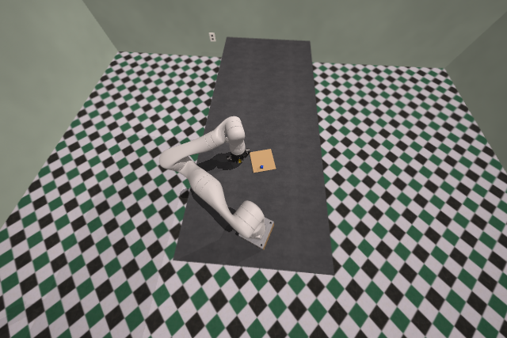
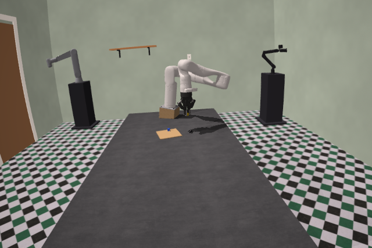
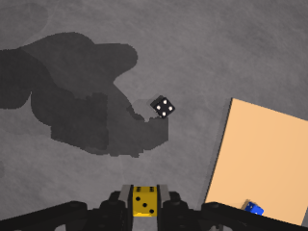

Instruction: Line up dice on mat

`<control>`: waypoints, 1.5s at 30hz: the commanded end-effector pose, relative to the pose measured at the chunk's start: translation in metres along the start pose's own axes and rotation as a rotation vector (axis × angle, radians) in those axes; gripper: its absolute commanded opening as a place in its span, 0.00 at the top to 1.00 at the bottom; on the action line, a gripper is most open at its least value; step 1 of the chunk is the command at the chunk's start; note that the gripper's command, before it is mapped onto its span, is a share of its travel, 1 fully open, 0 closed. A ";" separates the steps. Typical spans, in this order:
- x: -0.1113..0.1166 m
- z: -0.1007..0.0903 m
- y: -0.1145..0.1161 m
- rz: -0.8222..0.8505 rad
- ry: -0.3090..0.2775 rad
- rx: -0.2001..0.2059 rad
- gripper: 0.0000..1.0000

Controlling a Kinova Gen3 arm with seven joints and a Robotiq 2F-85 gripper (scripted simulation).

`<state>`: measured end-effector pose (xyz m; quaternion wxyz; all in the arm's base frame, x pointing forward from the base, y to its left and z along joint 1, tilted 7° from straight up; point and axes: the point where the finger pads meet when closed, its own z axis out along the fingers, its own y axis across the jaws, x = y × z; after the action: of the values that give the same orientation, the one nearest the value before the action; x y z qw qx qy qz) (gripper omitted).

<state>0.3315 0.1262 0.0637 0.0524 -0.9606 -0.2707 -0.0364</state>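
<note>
My gripper (image 3: pixel 144 198) (image 2: pixel 186 112) (image 1: pixel 238 157) is shut on a yellow die (image 3: pixel 145 202) (image 2: pixel 188 113) and holds it above the dark table, to the side of the tan mat (image 3: pixel 269 154) (image 1: pixel 261 157) (image 2: pixel 171 134). A blue die (image 3: pixel 254 208) (image 1: pixel 261 167) (image 2: pixel 169 129) lies on the mat near its edge closest to the robot's base. A black die (image 3: pixel 164 107) (image 2: pixel 190 131) lies on the bare table off the mat, at the edge of the arm's shadow, with several white pips up.
The robot's base (image 1: pixel 256 228) (image 2: pixel 168 112) stands at one end of the long dark table (image 1: pixel 270 93) (image 2: pixel 180 185). Two black pedestals with other arms (image 2: pixel 81 104) (image 2: pixel 271 96) stand on the checkered floor beside the table.
</note>
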 end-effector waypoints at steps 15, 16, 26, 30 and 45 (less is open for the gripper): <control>-0.006 -0.004 0.124 0.465 0.000 -0.001 0.89; -0.008 -0.005 0.132 0.497 0.001 0.000 0.89; -0.011 -0.005 0.143 0.538 0.002 0.001 0.89; -0.011 -0.005 0.143 0.538 0.002 0.001 0.89; -0.011 0.016 0.143 0.538 0.002 0.001 0.89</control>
<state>0.3991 0.0010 0.0402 0.0622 -0.9978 -0.0052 -0.0242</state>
